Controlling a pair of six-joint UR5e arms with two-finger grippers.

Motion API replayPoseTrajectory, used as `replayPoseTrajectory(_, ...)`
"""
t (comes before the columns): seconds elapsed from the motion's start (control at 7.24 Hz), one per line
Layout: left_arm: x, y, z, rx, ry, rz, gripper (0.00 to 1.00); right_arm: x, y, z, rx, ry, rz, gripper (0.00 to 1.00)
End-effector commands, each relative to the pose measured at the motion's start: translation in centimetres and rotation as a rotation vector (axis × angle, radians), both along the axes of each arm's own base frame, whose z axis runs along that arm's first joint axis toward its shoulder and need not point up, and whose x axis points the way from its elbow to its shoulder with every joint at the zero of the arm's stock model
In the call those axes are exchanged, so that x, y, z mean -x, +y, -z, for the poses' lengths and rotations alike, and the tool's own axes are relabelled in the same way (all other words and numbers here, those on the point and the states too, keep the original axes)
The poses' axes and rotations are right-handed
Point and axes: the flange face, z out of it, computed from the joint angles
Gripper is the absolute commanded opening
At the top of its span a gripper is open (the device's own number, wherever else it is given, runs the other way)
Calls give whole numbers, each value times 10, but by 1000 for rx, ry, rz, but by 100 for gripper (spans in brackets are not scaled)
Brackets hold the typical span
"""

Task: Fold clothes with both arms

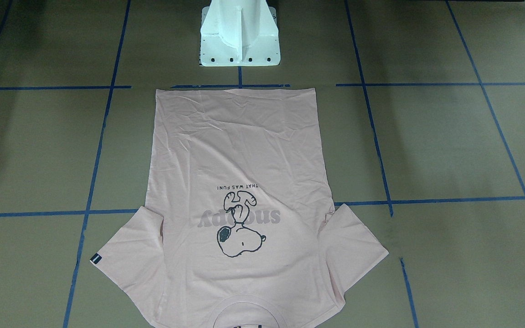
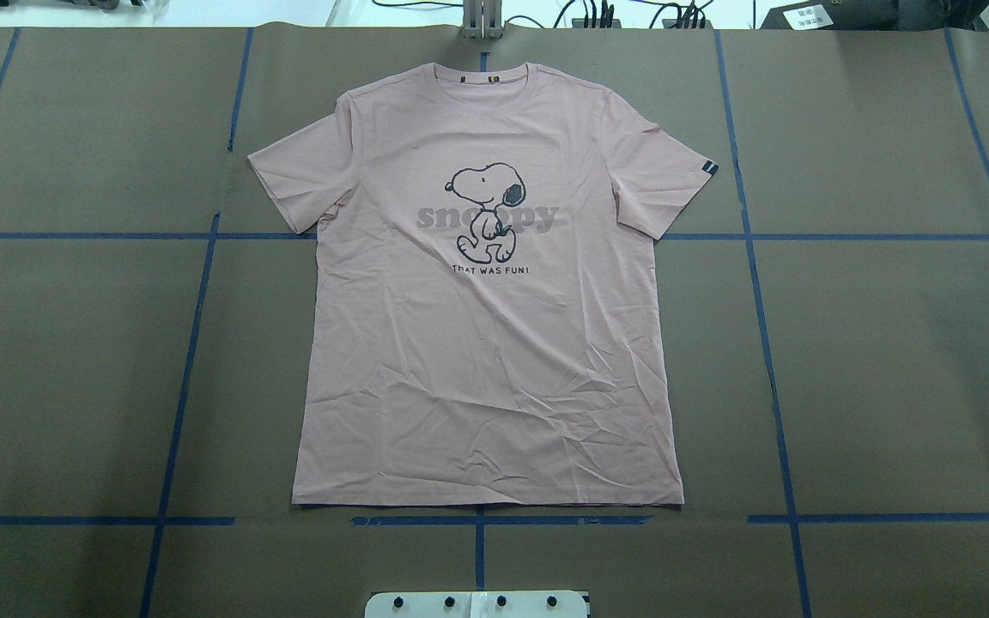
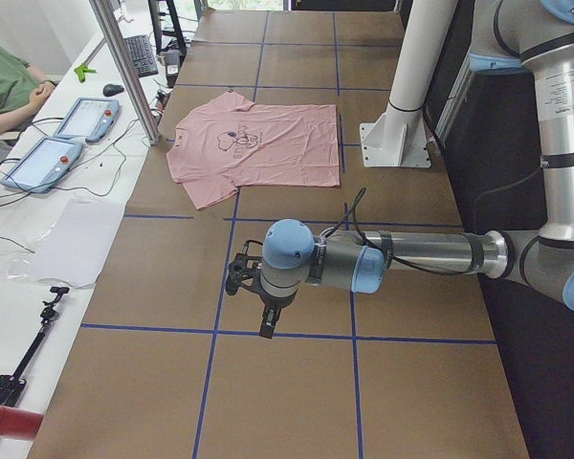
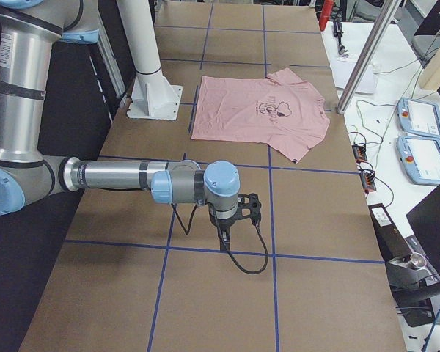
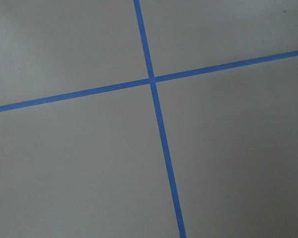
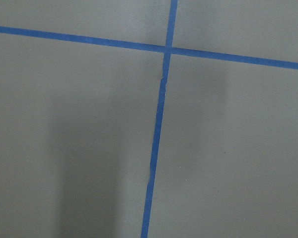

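The pale pink T-shirt (image 2: 494, 343) lies flat and spread out, front up, in the middle of the brown table, collar toward the far edge and hem near the robot base. It also shows in the front view (image 1: 244, 155) and the side views (image 3: 258, 143) (image 4: 257, 110). Its black sleeve tag (image 2: 708, 168) is on the right sleeve. My left gripper (image 3: 266, 320) hangs above bare table far from the shirt; it is open. My right gripper (image 4: 224, 235) hangs likewise at the other end; it is open too. Both wrist views show only table and tape.
The white pedestal base (image 1: 239, 32) stands just behind the shirt's hem. Blue tape lines (image 2: 185, 378) grid the brown table. A metal post (image 3: 124, 67), tablets (image 3: 62, 134) and a seated person (image 3: 5, 81) are at the operators' side.
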Motion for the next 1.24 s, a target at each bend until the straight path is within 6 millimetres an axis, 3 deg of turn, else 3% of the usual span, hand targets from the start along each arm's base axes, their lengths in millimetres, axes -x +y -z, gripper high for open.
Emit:
replayPoseTrajectory(0.0,0,-2,7,-32,-8,-2,100,0,-3,18,-36,0,-2,100)
replayPoseTrajectory(0.28,0,-4,10,-54,-6,-4,100,1,-35,48,-155,1,0,100)
replayPoseTrajectory(0.55,0,-15,25,-151,-8,5,100,1,-64,70,-270,7,-1,100)
replayPoseTrajectory(0.83,2,-85,111,-422,-19,6,100,1,-101,60,-241,-4,-16,100)
replayPoseTrajectory(0.97,3,-106,146,-559,-21,6,100,1,-118,78,-243,-19,-51,100)
replayPoseTrajectory(1.1,1,-120,165,-631,-21,1,100,2,-126,91,-239,-48,-83,100)
